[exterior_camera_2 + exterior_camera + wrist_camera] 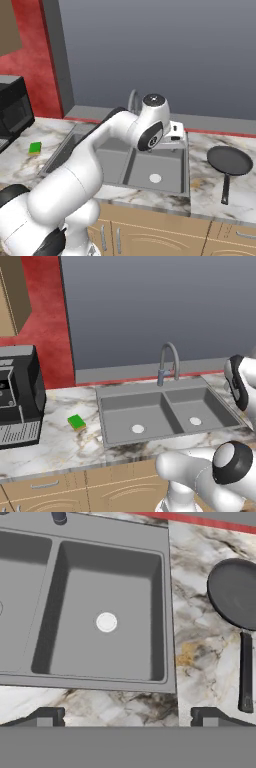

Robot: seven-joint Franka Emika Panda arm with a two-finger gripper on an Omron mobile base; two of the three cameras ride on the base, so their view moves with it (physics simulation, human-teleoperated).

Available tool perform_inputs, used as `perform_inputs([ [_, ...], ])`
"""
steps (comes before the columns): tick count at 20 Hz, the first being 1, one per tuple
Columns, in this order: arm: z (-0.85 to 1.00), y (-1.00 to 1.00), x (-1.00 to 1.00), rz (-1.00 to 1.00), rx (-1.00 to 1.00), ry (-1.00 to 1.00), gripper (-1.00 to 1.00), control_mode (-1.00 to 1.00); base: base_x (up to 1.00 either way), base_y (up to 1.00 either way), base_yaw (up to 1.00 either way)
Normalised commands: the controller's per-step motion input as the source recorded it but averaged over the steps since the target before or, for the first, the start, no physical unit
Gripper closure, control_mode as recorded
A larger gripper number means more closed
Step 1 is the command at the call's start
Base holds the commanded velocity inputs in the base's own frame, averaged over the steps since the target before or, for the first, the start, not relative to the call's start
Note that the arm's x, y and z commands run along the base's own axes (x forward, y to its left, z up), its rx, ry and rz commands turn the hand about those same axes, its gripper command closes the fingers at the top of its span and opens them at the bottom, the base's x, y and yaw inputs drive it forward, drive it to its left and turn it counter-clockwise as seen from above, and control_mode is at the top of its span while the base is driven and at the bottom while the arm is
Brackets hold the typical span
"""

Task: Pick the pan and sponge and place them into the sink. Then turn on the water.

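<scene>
The arm (75,185) is glossy white, built of thick rounded links. Dark grey-black bands ring its joints, and a round pale cap (153,100) tops one. The small dark fingertips (47,718) carry lighter grey pads.

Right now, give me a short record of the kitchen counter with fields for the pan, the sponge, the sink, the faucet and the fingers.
pan: pan on the counter right of the sink, handle toward the counter's front edge
sponge: sponge on the counter left of the sink, green side up
sink: sink with both basins bare, a white drain in each
faucet: faucet behind the sink, no water running
fingers: fingers spread wide, holding nothing, above the counter's front edge near the right basin
</scene>
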Motion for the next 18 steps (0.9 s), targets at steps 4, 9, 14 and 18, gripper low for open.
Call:
perform_inputs([
  [4,-0.16,-0.35,0.00,0.00,-0.01,0.00,-1.00,-1.00,0.00,0.00,0.00],
  [9,-0.16,-0.36,0.00,0.00,-0.01,0.00,-1.00,-1.00,0.00,0.00,0.00],
  [14,-0.15,-0.34,0.00,0.00,0.00,0.00,-1.00,-1.00,0.00,0.00,0.00],
  [18,-0.15,-0.36,0.00,0.00,0.00,0.00,-1.00,-1.00,0.00,0.00,0.00],
])
